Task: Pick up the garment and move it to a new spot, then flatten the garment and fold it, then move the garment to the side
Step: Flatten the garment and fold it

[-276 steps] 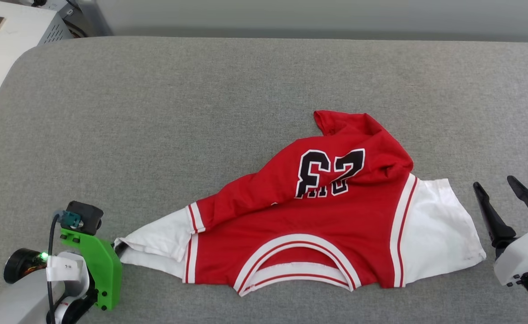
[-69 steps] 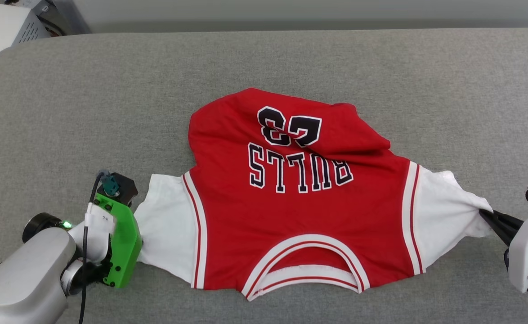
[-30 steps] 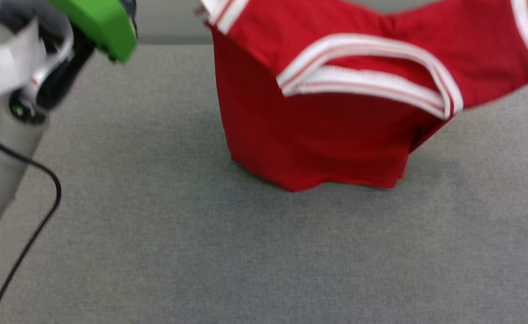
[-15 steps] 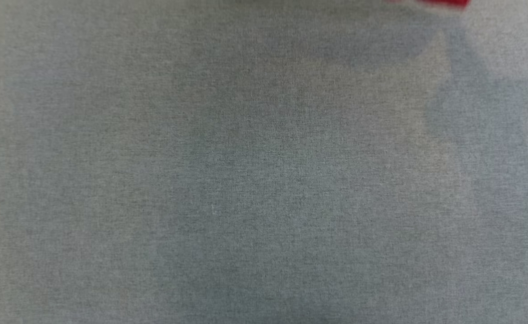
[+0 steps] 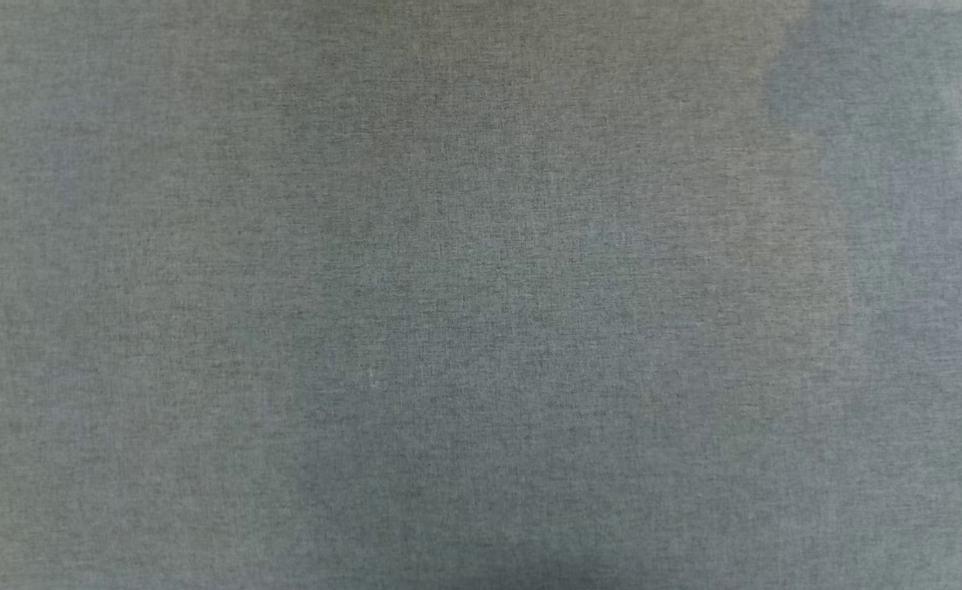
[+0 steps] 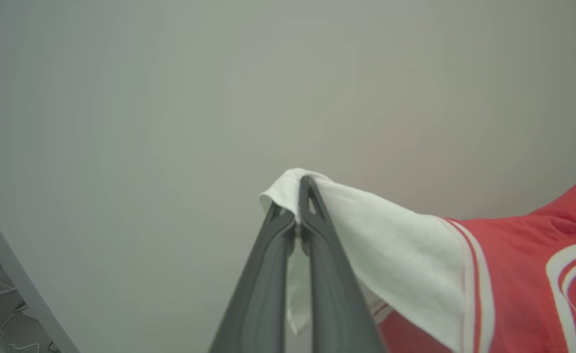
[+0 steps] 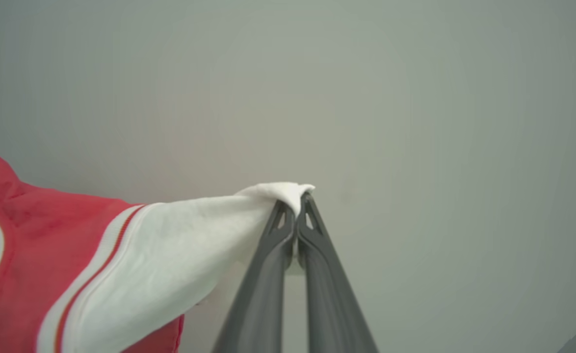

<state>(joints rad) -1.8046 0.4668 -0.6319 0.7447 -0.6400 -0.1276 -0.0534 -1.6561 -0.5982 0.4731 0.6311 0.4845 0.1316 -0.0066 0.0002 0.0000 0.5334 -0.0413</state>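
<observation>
I watched a grey woven table (image 5: 448, 246) crossed by soft shadows (image 5: 882, 205). On the left wrist feed, a plain pale wall (image 6: 170, 98) stood behind, with a slanted pale frame (image 6: 3, 255) and white cables (image 6: 15, 314) low at the left.

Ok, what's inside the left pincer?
The red jersey's white sleeve, pinched near its edge in the shut left pincer. How much cloth sits between the fingers is hidden.

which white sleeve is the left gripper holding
The sleeve whose red body trails right in the left wrist view; the right gripper pinches the other sleeve.
</observation>
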